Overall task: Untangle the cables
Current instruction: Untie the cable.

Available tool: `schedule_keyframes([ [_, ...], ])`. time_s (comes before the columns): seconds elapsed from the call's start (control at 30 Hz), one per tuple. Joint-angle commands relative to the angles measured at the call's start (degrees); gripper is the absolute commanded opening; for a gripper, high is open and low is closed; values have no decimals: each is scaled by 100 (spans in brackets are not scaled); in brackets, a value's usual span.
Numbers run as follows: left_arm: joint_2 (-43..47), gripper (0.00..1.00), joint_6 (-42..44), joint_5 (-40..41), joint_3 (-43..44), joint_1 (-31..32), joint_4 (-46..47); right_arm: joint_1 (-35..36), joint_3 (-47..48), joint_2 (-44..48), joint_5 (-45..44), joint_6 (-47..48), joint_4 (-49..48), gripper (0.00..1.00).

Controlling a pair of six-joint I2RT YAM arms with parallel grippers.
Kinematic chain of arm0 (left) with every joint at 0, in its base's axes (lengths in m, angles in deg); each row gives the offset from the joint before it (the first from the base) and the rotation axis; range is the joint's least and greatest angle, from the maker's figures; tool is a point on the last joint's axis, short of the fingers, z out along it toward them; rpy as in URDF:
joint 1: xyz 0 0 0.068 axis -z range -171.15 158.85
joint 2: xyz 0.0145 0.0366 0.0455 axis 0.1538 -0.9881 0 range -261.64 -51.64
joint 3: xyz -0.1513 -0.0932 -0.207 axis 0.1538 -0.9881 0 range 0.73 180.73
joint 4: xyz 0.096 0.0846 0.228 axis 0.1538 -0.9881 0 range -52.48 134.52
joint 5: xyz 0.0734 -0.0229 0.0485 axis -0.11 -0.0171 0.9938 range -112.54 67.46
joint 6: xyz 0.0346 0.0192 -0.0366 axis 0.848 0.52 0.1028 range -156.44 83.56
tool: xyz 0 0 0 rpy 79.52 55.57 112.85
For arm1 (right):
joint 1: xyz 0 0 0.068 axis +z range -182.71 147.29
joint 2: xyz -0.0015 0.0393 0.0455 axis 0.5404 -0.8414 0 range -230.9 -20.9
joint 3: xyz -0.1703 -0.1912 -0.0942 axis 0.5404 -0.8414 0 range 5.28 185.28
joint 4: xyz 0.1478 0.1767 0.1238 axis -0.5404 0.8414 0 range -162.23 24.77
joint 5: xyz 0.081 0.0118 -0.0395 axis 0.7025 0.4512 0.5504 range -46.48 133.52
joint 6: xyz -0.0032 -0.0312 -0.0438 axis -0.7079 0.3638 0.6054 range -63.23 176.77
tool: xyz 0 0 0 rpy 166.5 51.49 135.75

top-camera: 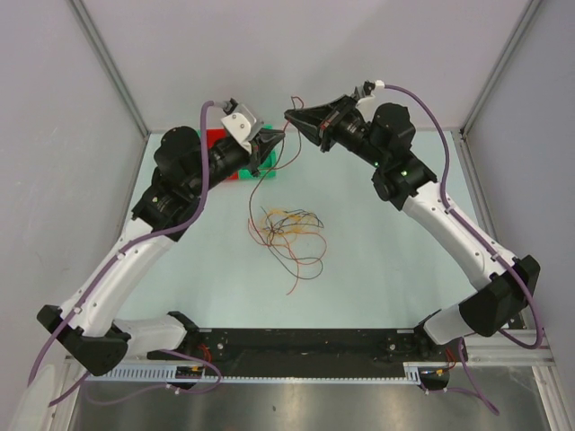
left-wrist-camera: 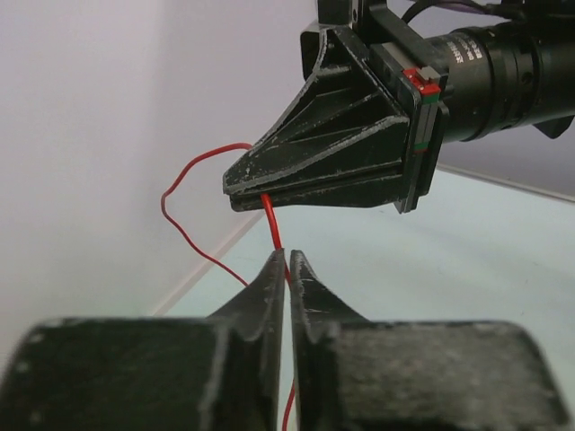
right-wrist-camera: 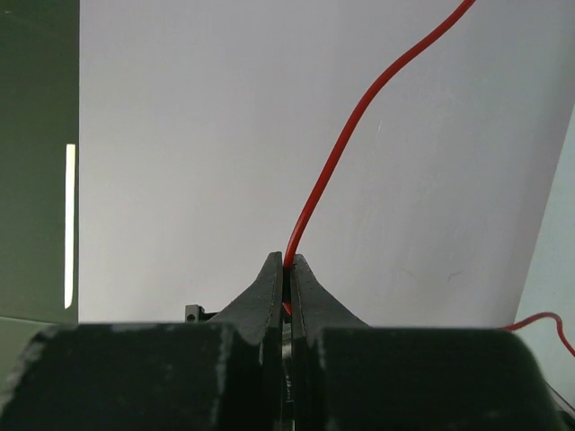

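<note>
A red cable (left-wrist-camera: 271,223) runs taut between my two grippers, held high near the back wall. My left gripper (left-wrist-camera: 286,257) is shut on it, and the cable passes straight up into the tips of my right gripper (left-wrist-camera: 244,190), which is also shut on it. In the right wrist view the right gripper (right-wrist-camera: 286,260) pinches the red cable (right-wrist-camera: 334,157), which curves up and away. In the top view the left gripper (top-camera: 276,136) and right gripper (top-camera: 289,116) nearly touch. The red cable (top-camera: 252,192) hangs down toward the tangled pile of cables (top-camera: 289,226) on the table.
A red block (top-camera: 216,139) and a green block (top-camera: 262,160) lie under the left arm's wrist at the back left. The back wall stands close behind both grippers. Loose red and orange strands (top-camera: 301,269) trail from the pile toward the front.
</note>
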Motion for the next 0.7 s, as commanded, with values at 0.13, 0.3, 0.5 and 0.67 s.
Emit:
schedule_keyframes([
  [0.13,-4,0,159,181,385,119,159,39,-169,216,228,-67,-375,0],
  [0.3,-31,2,211,120,403,127,45,48,-222,189,246,-94,-402,0],
  [0.5,66,48,273,225,52,127,115,48,-222,207,237,-94,-419,0],
  [0.67,-4,46,378,375,-19,127,98,65,-222,216,246,-103,-428,0],
])
